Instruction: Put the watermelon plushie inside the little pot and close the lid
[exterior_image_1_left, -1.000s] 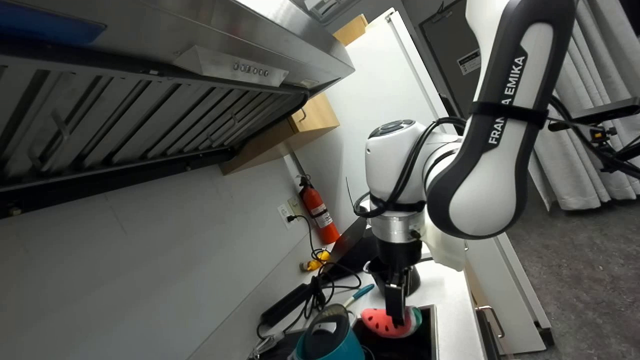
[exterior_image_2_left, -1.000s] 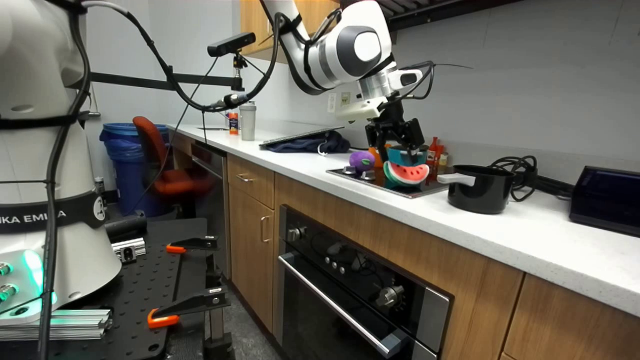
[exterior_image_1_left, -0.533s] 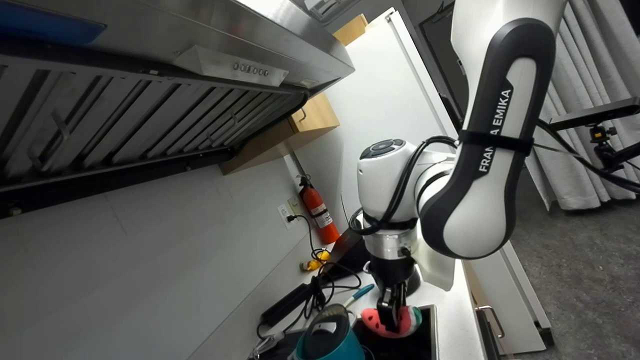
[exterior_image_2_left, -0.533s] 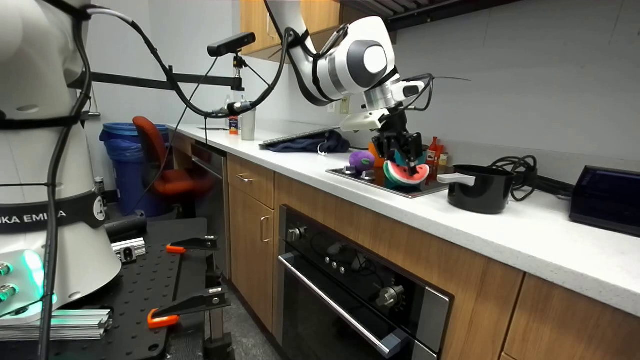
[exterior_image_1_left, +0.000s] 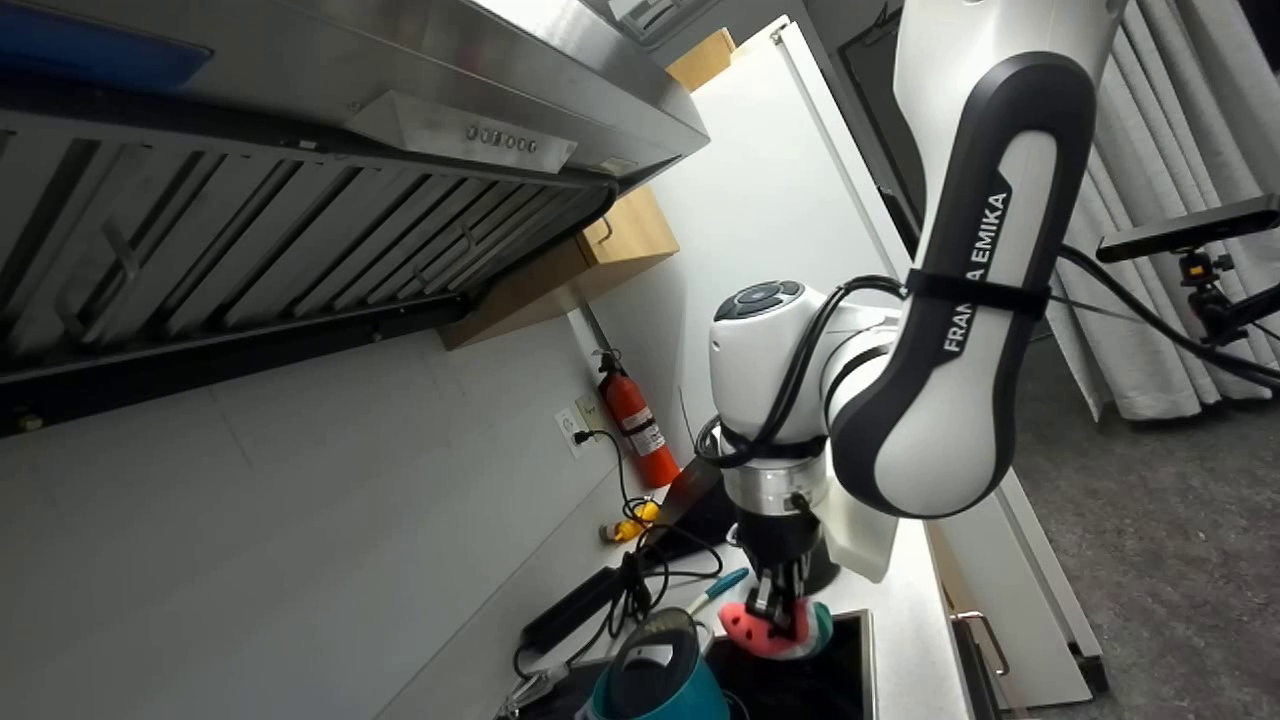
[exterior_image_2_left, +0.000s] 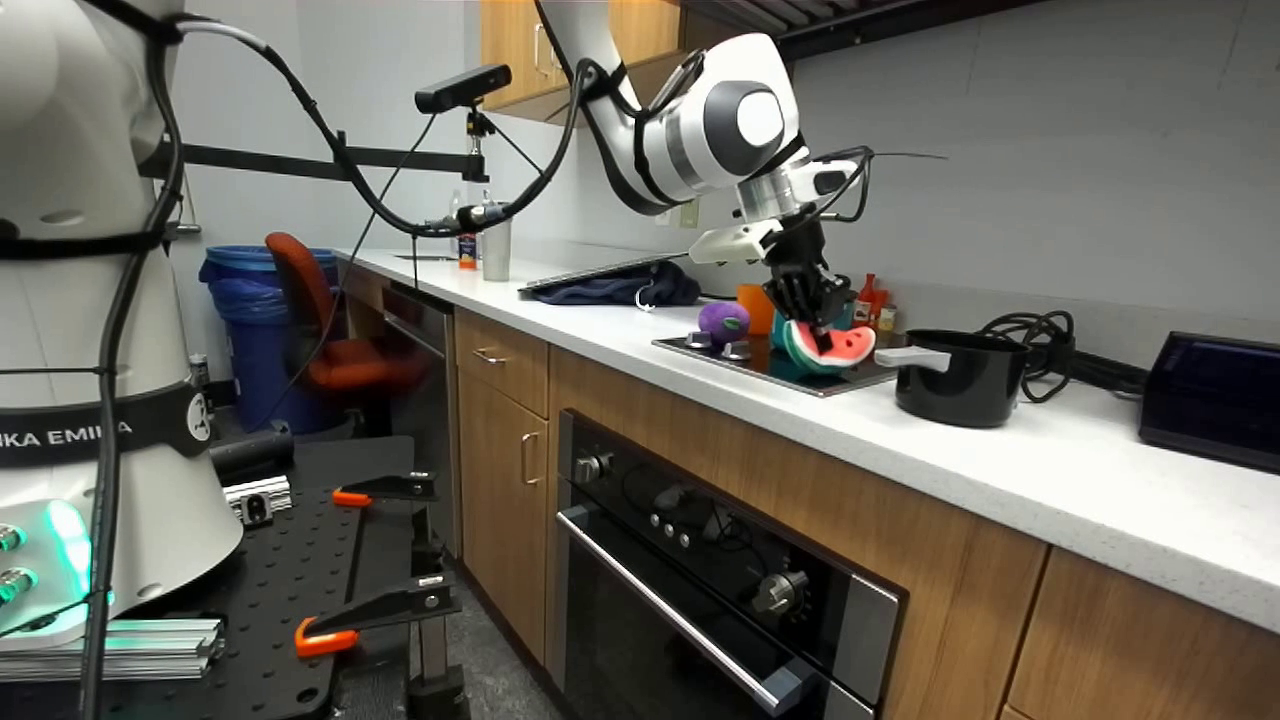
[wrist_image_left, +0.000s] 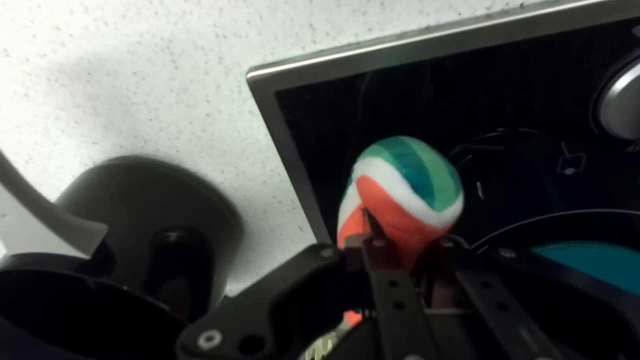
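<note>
Two fingers (exterior_image_2_left: 824, 343) of the gripper (wrist_image_left: 406, 245) have closed, clamping the watermelon plushie (exterior_image_2_left: 848, 347), which in an exterior view has shifted right over the cooktop (wrist_image_left: 320, 115) toward the little pot (exterior_image_2_left: 960, 395). Grasping looks done; carrying seems next, though actual lift cannot be told.

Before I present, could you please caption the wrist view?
Claw pinching watermelon plushie over black cooktop, black saucepan at frame left.

In an exterior view we see a white Franka Emika Panda arm (exterior_image_1_left: 935, 440), upper right, black trim (exterior_image_1_left: 1035, 90), white "EMIKA" lettering (exterior_image_1_left: 987, 238), black cables (exterior_image_1_left: 812, 345), silver wrist collar (exterior_image_1_left: 770, 487), bottom of the wrist view, black Robotiq gripper (wrist_image_left: 407, 232), pale-ringed screw (wrist_image_left: 209, 339)
</note>
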